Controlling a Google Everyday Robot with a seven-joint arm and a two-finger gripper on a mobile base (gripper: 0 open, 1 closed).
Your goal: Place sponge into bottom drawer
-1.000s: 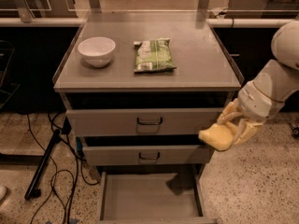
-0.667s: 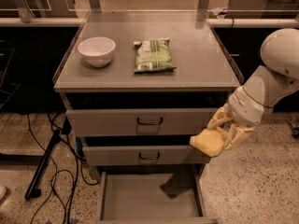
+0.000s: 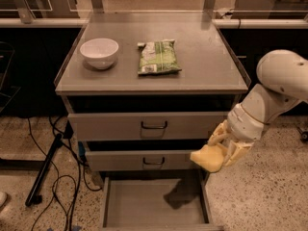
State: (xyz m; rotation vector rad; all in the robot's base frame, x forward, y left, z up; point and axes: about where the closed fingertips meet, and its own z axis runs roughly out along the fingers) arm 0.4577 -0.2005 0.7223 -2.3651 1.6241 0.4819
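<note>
My gripper (image 3: 217, 150) is at the right front of the cabinet, level with the middle drawer, and is shut on the pale yellow sponge (image 3: 208, 159). The sponge hangs above the right side of the bottom drawer (image 3: 144, 207), which is pulled out and shows a flat grey floor with the arm's shadow on it. The white arm (image 3: 269, 95) reaches in from the right.
A white bowl (image 3: 99, 52) and a green snack packet (image 3: 158, 57) lie on the cabinet top (image 3: 211, 57). Two upper drawers (image 3: 149, 125) with dark loop handles are pushed in. Black cables and a stand leg (image 3: 45, 170) lie on the floor at left.
My gripper with the sponge has moved left and down, from beside the cabinet's right edge to over the right part of the open bottom drawer.
</note>
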